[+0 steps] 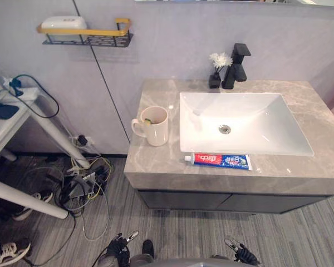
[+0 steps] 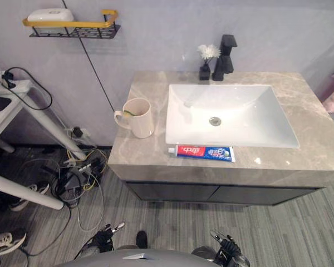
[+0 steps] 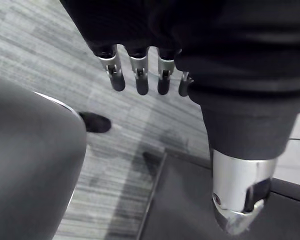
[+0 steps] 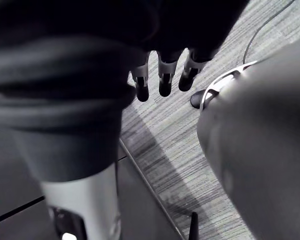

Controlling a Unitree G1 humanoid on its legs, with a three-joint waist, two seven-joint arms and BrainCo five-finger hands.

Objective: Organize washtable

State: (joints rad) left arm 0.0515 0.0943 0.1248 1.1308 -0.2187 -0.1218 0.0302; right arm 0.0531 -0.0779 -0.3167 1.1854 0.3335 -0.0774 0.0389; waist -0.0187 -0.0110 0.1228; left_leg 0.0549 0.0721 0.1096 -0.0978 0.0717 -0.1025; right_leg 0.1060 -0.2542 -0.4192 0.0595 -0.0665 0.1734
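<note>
The grey marble bench (image 1: 156,167) is mostly taken up by its white rectangular basin (image 1: 250,122). The cream ceramic mug (image 1: 154,127) stands upright left of it, mouth up. I judge it ready to take the red-and-blue toothpaste tube (image 1: 220,161), lying flat on the narrow front strip. My left robot hand (image 3: 139,75) and right robot hand (image 4: 165,80) hang low, fingers straight, empty

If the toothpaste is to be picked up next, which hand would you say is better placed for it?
Probably the right hand: both hands hang open in front of the counter, but the toothpaste lies towards its side, while the left hand is nearer the mug.
</note>
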